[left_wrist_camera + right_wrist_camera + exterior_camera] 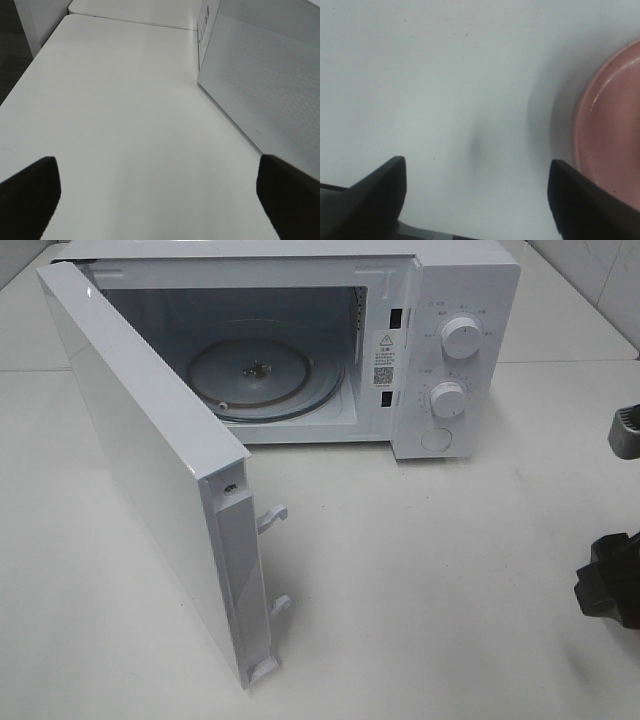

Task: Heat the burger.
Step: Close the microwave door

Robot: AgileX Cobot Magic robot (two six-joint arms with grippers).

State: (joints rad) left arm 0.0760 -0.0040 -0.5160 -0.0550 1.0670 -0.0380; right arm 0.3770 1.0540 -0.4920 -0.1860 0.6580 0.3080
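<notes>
The burger is out of view in all three frames. In the right wrist view my right gripper (477, 200) stands open over bare white table, its dark fingers (375, 195) wide apart with nothing between them. A pink round plate (610, 130) lies just beside it, and the part of it that shows is empty. My left gripper (160, 200) is open too, above the tabletop, with the microwave door's outer face (265, 75) close by on one side. Only a dark piece of the right arm (608, 585) shows at the right edge of the high view.
The white microwave (440, 350) stands at the back with its door (150, 470) swung wide open toward the front left. Its glass turntable (262, 375) is bare. Two knobs (460, 337) sit on the right panel. The white table (420, 580) spreads in front.
</notes>
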